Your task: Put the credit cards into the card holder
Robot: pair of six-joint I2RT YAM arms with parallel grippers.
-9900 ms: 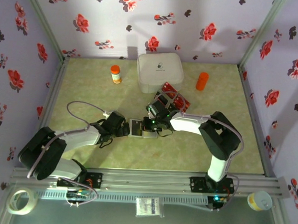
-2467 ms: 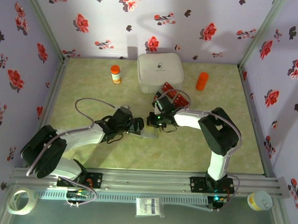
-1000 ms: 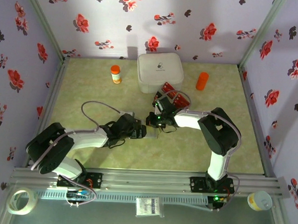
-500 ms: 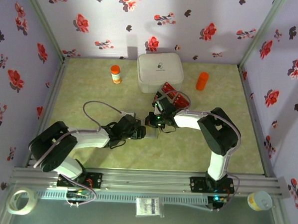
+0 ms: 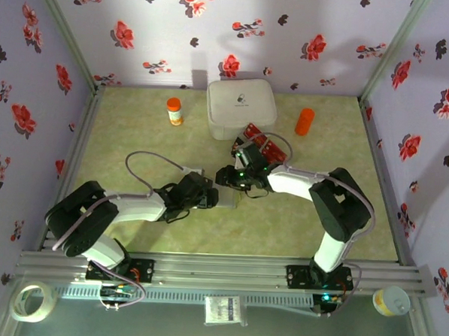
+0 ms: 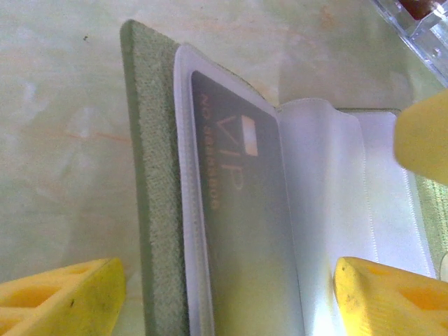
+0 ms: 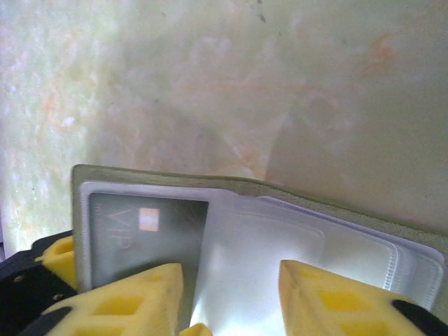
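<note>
Overall room: a small booth with lilac walls (image 5: pixel 163 52) printed with red and dark flowers, and aluminium posts (image 5: pixel 66 32) in the far corners.
Surface: a pale green, marbled table mat (image 5: pixel 135 144) with faint orange veins, glossy enough in the wrist views to catch light.
Near edge: a slotted metal rail (image 5: pixel 219 273) carries both arm bases; a tape roll (image 5: pixel 33 299) lies beyond it at the left, a small round tub (image 5: pixel 391 301) at the right.
Far side: a white rounded box (image 5: pixel 241 107) stands at the middle, an orange-capped bottle (image 5: pixel 174 111) to its left, an orange cylinder (image 5: pixel 305 121) to its right, all well apart.
Card holder: the olive-green card holder (image 6: pixel 150 210) lies open on the mat at the table's middle, pale clear sleeves facing up.
Credit cards: one grey credit card (image 6: pixel 238 210) marked VIP sits inside the holder's sleeve; red credit cards (image 5: pixel 260 142) lie in a clear plastic tray (image 6: pixel 427 35) just in front of the white box.
Left gripper: the left gripper (image 6: pixel 224 280) has its yellow fingers spread wide, astride the holder, pinching nothing.
Right gripper: the right gripper (image 7: pixel 231 287) hangs over the pale sleeves, fingers parted, nothing between them.
</note>
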